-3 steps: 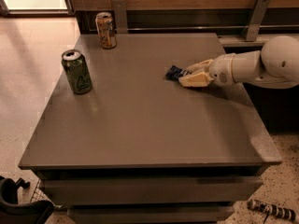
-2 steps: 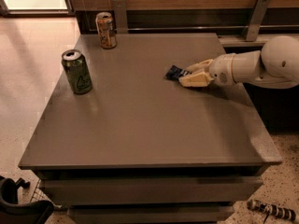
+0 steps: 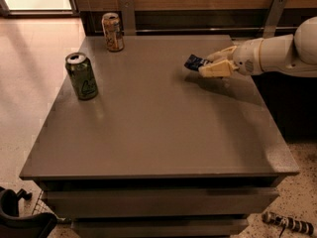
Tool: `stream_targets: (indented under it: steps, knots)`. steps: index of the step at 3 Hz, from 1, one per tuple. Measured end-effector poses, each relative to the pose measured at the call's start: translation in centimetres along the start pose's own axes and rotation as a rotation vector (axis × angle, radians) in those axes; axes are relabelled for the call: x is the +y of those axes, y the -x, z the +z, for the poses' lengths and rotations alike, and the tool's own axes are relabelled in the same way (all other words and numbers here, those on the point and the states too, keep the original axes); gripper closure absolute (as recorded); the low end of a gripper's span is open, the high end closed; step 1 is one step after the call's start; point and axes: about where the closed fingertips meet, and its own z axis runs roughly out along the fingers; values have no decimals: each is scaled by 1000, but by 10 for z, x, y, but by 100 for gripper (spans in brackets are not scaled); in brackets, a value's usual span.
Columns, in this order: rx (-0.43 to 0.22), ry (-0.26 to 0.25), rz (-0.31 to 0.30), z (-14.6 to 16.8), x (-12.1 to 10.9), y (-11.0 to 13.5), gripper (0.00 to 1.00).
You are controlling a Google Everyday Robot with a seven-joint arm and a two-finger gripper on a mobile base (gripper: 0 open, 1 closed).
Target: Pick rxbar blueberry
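The gripper point(image 3: 203, 66) hung over the table point(image 3: 158, 123) near the edge the arm point(image 3: 277, 56) reached in from, its two pale fingers point(image 3: 218, 69) pointing out across the top. They were closed on the snack bar point(image 3: 193, 62), which sat pinched at the very tips. The bar's dark blue wrapper with a little white print stuck out past the fingertips and tilted slightly. It looked clear of the table, with a soft shadow point(image 3: 208, 81) lying on the grey surface just under the gripper and bar.

Behind the gripper the white arm ran back off the side of the view, thick and rounded at the wrist.

Well out beyond the fingertips, across most of the table's width, the green can point(image 3: 82, 77) stood upright near the opposite edge. It was nearer the table's front than the gripper was. The tan can point(image 3: 113, 32) also stood upright beyond the fingertips, closer to the gripper than the green one and back by the table's rear edge. Both cans stood well apart from the bar and from each other
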Motion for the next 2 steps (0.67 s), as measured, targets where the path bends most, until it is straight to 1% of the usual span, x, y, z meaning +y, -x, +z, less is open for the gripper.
stream_targets:
  steps: [1, 2]
  knots:
    - [-20, -29, -23, -20, -13, 21, 100]
    - [-43, -54, -55, -34, -20, 41, 100]
